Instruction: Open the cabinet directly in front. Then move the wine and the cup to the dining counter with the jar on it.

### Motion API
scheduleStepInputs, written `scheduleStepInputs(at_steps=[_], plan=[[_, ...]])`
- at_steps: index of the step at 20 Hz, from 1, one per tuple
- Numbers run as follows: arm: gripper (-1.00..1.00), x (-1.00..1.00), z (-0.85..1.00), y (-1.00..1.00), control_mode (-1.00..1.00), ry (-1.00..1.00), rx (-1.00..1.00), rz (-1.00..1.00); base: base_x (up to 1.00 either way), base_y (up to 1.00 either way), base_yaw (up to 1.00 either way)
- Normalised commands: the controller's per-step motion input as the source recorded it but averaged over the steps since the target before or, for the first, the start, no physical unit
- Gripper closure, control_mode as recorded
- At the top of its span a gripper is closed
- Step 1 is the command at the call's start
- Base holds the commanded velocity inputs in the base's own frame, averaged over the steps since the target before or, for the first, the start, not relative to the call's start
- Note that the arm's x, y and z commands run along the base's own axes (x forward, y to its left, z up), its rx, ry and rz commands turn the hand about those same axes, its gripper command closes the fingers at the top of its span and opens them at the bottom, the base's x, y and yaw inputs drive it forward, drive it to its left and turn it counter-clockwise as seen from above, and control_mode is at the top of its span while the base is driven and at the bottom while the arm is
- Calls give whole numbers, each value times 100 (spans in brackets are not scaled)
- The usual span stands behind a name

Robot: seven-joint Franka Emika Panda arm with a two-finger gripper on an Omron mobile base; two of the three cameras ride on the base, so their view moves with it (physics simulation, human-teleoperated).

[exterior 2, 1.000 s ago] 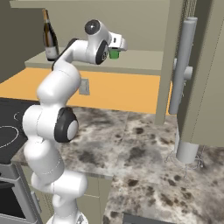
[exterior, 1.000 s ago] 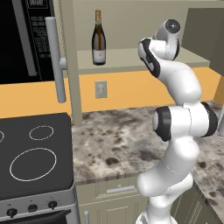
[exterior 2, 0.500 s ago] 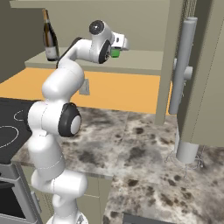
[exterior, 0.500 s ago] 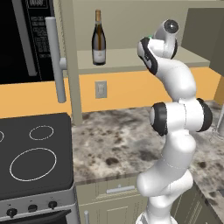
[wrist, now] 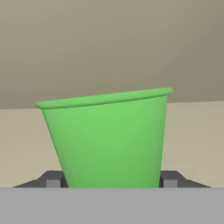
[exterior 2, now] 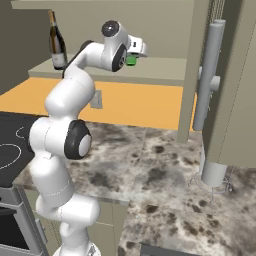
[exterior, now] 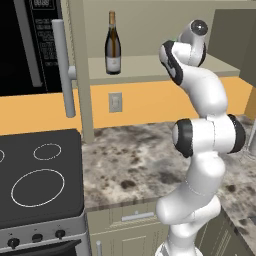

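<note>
Since a second ago: arm's upper joints shifting slightly, wine and cup staying put on the shelf.

Left base view: wine [exterior: 113, 45] standing upright on the open cabinet [exterior: 150, 67] shelf, left of the raised arm; cabinet door handle [exterior: 63, 70] hanging beside the stove [exterior: 35, 175].

Right base view: gripper [exterior 2: 134, 54] reaching level into the cabinet, cup [exterior 2: 131, 60] showing green just at it.

Hand view: cup [wrist: 107, 138] sitting slightly tilted between both fingertips [wrist: 53, 179]; jaws flanking it closely, contact impossible to tell.
</note>
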Motion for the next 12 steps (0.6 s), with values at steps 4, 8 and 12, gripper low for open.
scheduleStepInputs(at_steps=[4,8,12], plan=[[100,-96,0,0,-100,-5,0,0,0,0,0],[100,-100,0,2,-100,-19,3,0,0,0,0],[100,-100,29,16,-100,-17,7,1,0,0,0]])
